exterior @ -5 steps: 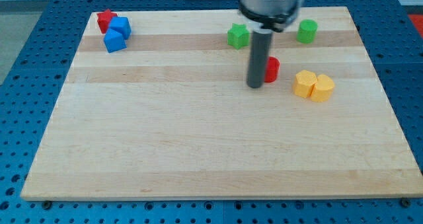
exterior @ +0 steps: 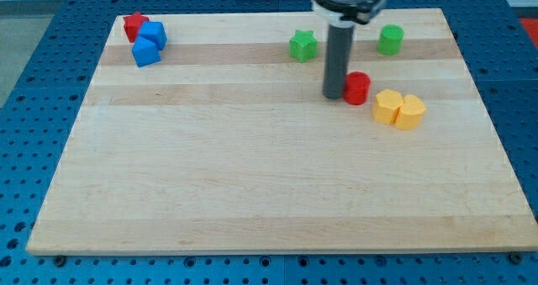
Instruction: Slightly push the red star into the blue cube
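Red star at tabletop top-left corner, touching blue cube; orientation unclear. My tip beside red cylinder, almost touching. No fingers fitted. Blue pegboard surrounds.

The arm comes down from the upper middle of the frame, its dark rod standing upright, and my tip rests on the worktop right of centre.

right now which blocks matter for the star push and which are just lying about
For the job:
red star
blue cube
my tip, far off, beside the red cylinder

Lying about:
second blue block
green star
green cylinder
two yellow blocks
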You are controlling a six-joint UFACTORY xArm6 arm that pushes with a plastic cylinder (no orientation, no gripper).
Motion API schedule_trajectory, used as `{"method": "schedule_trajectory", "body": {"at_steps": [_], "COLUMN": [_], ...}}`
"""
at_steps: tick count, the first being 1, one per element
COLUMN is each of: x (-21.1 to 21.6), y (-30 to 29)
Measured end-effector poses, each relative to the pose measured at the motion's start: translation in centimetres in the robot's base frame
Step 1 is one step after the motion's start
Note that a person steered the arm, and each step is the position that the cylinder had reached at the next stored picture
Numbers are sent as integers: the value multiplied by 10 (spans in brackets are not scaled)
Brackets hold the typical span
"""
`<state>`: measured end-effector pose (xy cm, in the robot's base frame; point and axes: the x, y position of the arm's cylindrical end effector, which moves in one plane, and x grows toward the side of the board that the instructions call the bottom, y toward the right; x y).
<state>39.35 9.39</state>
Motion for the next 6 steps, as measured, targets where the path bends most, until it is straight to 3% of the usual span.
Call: {"method": "schedule_trajectory", "body": {"at_steps": [1, 2, 3, 4, 5, 6], "x": [16, 15, 12, -41, -107, -124], "y": [-2, -96, -235, -345, -398, -384]}}
